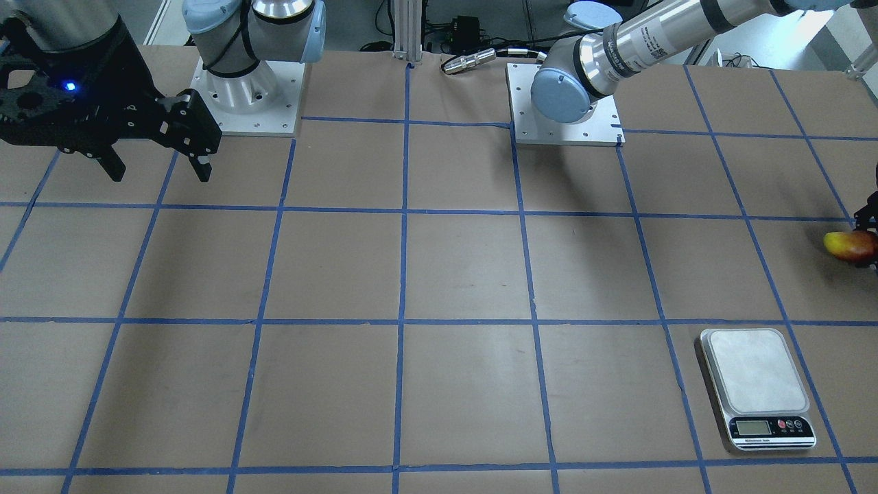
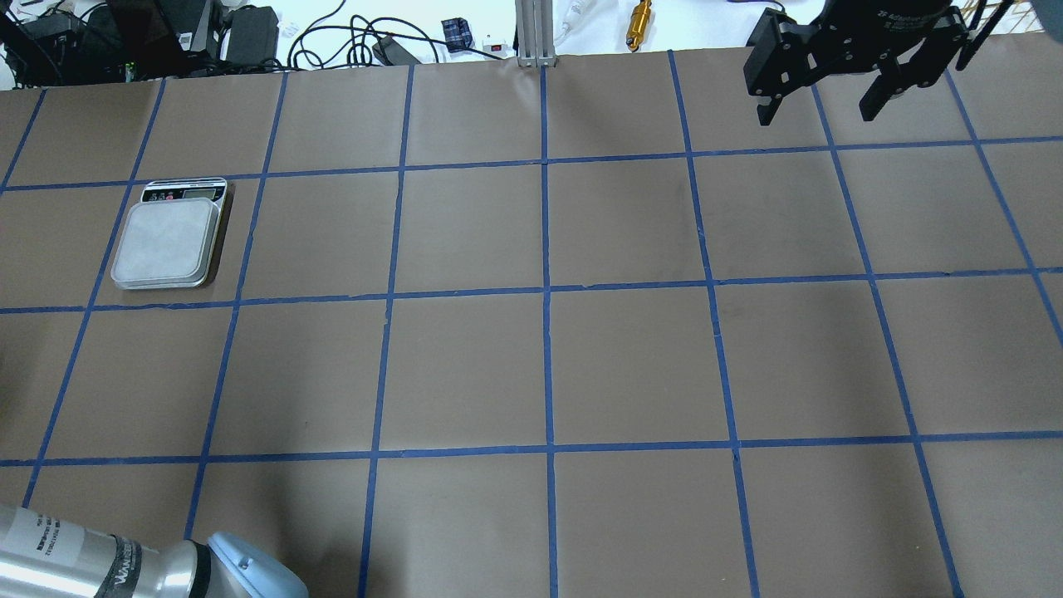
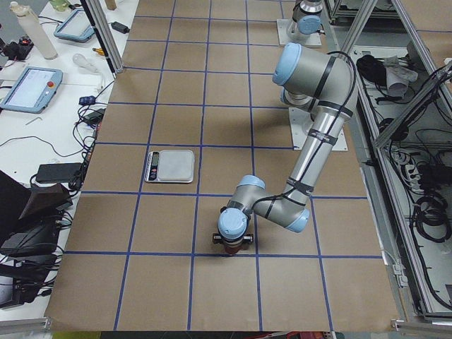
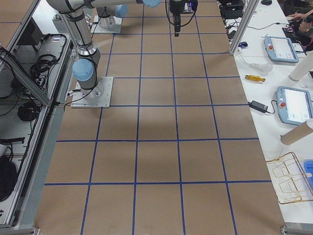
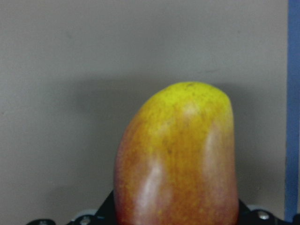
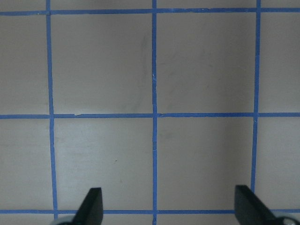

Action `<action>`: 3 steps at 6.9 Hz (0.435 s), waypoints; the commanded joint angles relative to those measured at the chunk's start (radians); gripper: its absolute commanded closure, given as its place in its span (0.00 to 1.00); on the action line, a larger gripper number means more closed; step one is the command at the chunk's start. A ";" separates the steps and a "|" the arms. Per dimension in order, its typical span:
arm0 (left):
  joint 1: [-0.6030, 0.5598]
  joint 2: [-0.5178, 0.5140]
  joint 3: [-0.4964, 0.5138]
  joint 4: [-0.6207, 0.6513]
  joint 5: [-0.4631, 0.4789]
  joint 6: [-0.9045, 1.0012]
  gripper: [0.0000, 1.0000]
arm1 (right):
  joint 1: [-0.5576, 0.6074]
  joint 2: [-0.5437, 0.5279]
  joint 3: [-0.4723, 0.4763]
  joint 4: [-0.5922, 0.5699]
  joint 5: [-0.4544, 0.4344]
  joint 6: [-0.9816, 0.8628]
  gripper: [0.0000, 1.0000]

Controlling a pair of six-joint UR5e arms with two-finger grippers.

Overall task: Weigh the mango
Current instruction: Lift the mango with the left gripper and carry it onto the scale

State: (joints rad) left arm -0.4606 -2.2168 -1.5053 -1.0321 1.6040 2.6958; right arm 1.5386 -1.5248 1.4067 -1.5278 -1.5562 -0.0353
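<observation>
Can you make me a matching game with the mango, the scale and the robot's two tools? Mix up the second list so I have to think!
Things:
1. mango
2. scale
3. left tool
4. right tool

Clues:
A. open, with nothing in it
B. silver top with nothing on it
C. yellow at one end, red-orange at the other
D. placed around the fruit

Pairs: 1-C, 2-B, 3-D, 4-A

Scale on blue-taped brown table
</observation>
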 commanded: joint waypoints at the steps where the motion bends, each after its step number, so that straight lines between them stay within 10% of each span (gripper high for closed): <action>1: -0.042 0.049 0.038 -0.017 0.004 -0.049 1.00 | 0.000 0.000 0.000 0.000 -0.001 0.000 0.00; 3: -0.165 0.071 0.168 -0.110 0.002 -0.121 1.00 | 0.000 0.000 0.000 0.000 -0.001 0.000 0.00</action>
State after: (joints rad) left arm -0.5565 -2.1558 -1.4171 -1.0791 1.6076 2.6245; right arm 1.5386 -1.5253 1.4067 -1.5278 -1.5568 -0.0353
